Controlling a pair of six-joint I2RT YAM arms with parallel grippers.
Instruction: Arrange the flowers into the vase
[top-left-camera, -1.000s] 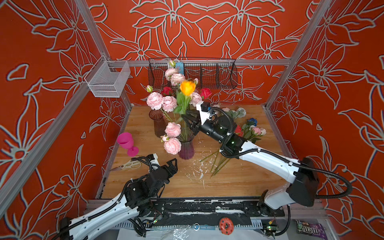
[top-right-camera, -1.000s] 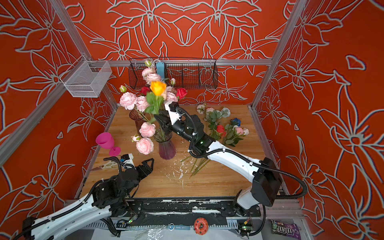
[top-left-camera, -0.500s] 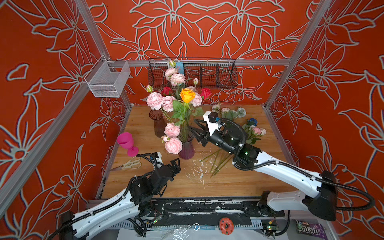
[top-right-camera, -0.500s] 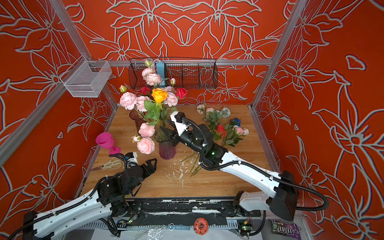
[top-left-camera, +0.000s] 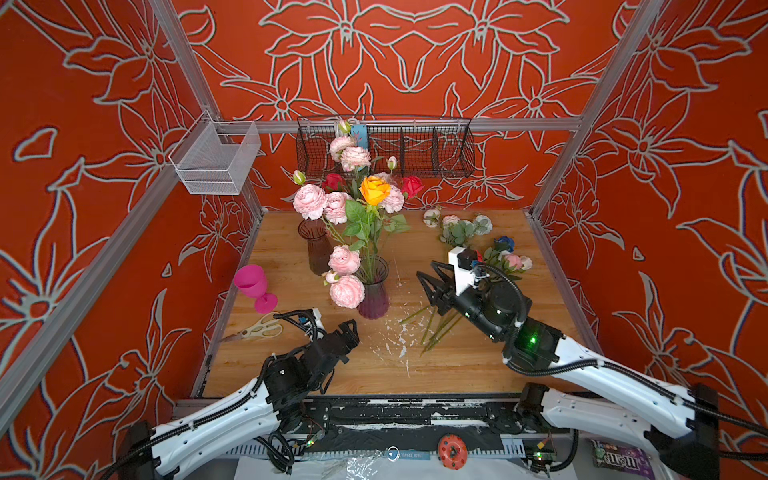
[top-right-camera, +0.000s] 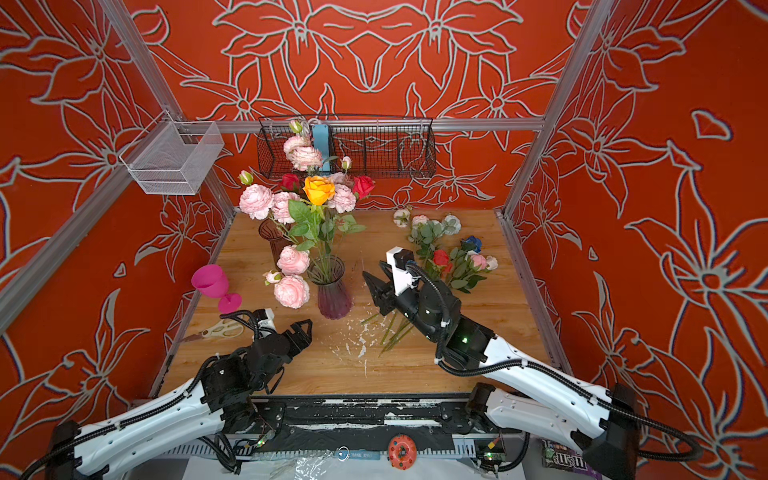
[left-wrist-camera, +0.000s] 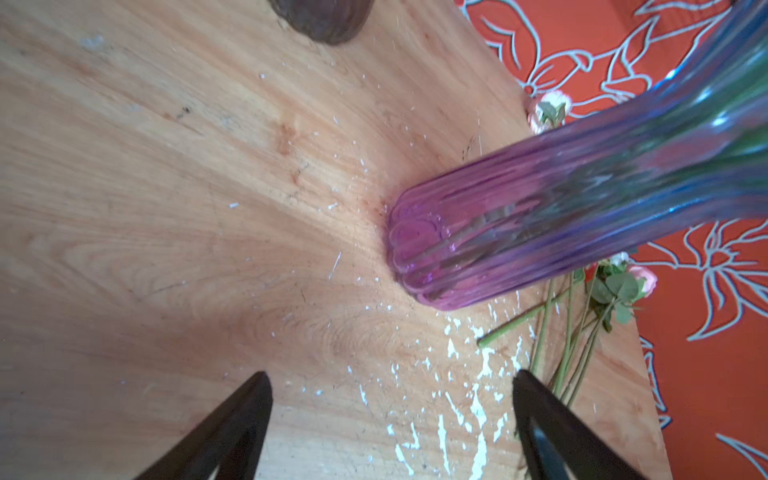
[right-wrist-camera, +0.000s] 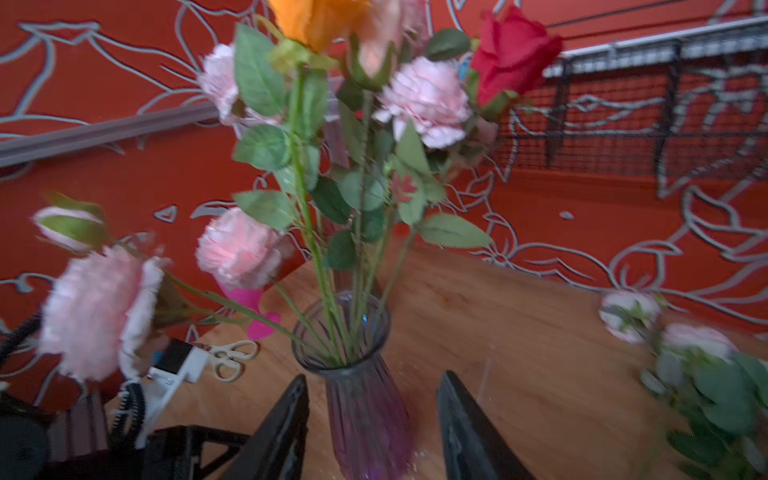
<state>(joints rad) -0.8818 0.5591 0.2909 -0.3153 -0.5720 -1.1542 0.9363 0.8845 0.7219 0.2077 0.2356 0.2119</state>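
Wooden bench (top-left-camera: 436, 374), paint-flecked; red floral walls (top-left-camera: 415, 62); purple vase (top-left-camera: 373, 295) of flowers (top-left-camera: 374, 189), centre. Left fingers (left-wrist-camera: 237, 428), right fingers (right-wrist-camera: 286, 424): spread, empty. Scissors (top-left-camera: 259, 330), near left: in both top views, not the left wrist view.

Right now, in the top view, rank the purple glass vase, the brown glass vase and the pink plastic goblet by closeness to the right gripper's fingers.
1. Purple glass vase, just left of the right gripper.
2. Brown glass vase, behind the purple one, back left.
3. Pink plastic goblet, farthest out on the left.

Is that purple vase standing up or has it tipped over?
Upright. The purple vase stands on its base on the table, flower stems rising from its mouth.
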